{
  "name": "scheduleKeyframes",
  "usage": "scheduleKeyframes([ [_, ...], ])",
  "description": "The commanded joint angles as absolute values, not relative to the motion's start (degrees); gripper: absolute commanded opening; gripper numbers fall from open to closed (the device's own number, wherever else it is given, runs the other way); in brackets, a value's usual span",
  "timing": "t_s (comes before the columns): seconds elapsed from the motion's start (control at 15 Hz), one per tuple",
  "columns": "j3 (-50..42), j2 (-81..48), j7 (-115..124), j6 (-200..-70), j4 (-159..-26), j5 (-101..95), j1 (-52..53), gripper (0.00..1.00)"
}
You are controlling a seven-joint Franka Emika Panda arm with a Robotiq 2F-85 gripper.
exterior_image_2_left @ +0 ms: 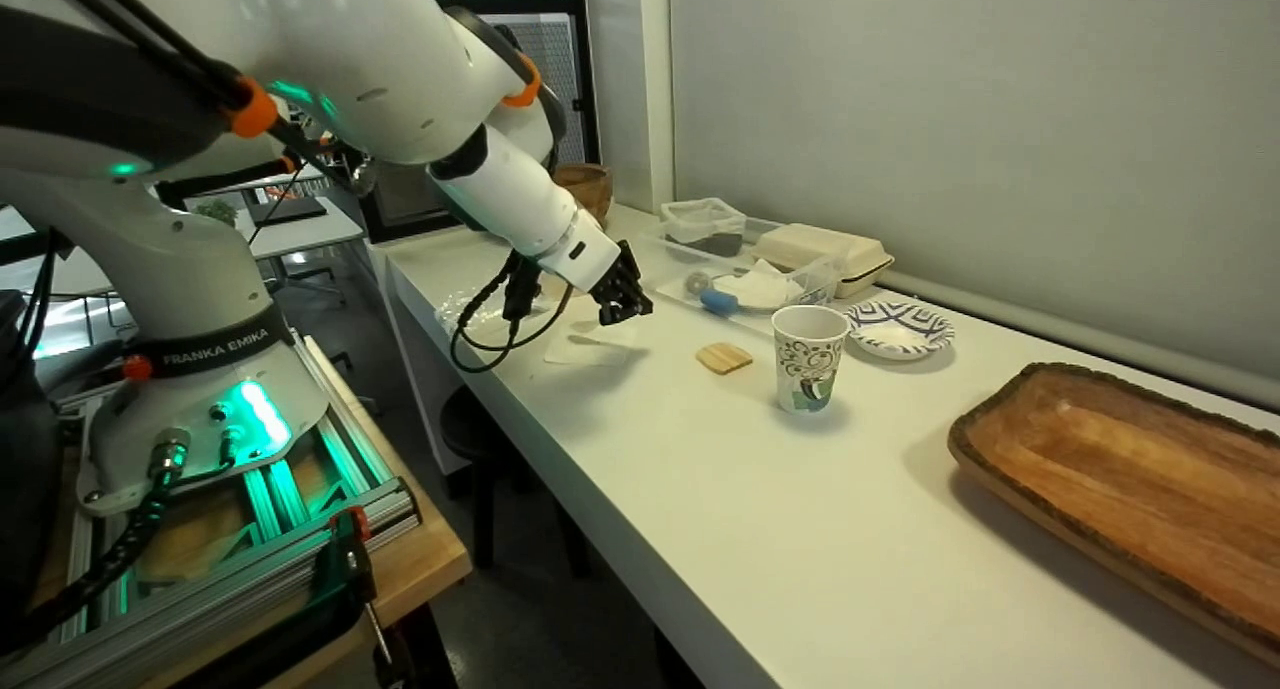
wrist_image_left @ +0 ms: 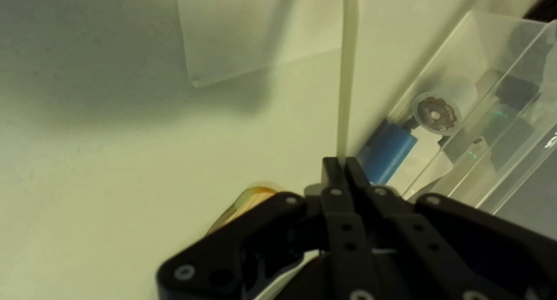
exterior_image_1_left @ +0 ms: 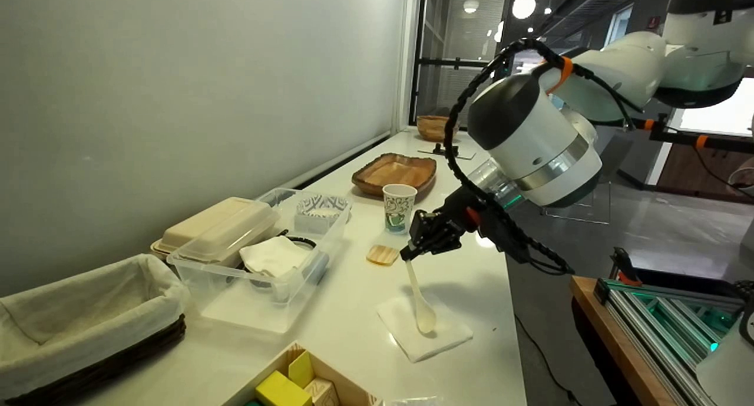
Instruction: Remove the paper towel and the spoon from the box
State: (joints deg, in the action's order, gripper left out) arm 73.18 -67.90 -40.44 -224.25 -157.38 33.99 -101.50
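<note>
We see the black two-fingered tool (wrist_image_left: 342, 163) pinching the handle end of a slim, pale spoon (exterior_image_1_left: 421, 307), which slants down with its bowl over a flat, square white paper napkin (exterior_image_1_left: 424, 346) on the glossy white surface (exterior_image_2_left: 750, 489); we cannot tell whether bowl and napkin touch. In an exterior view, the low rectangular box (exterior_image_1_left: 353, 388) with pale tan sides stands at the near end, left of the napkin and partly out of frame; we make out yellow blocks (exterior_image_1_left: 283, 389) inside it, while the spoon is outside. Farther off and to the left, we find a loosely bunched white paper towel (exterior_image_1_left: 274, 257) lying in a clear rectangular plastic tub (exterior_image_1_left: 235, 303), with a cloth-lined dark wicker basket (exterior_image_1_left: 106, 341) left of that. Beyond the napkin lies a small striped wooden piece (exterior_image_1_left: 383, 255), and past it stands a patterned white paper cup (exterior_image_1_left: 399, 208), upright, short of a brown wooden tray (exterior_image_1_left: 396, 173) with a dark, uneven rim.
</note>
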Motion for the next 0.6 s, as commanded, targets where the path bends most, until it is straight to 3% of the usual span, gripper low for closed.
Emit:
scheduleKeyframes([
  [0.0,71.25,-73.86,-41.11,-226.32,-157.38,30.91,-101.62,0.32],
  [0.07,71.31,-73.94,-40.93,-226.36,-157.37,31.33,-101.54,0.33],
  [0.33,75.17,-71.48,-39.66,-229.64,-157.36,36.08,-100.13,0.63],
  [0.53,82.88,-67.82,-37.21,-236.23,-157.32,47.76,-97.78,0.85],
])
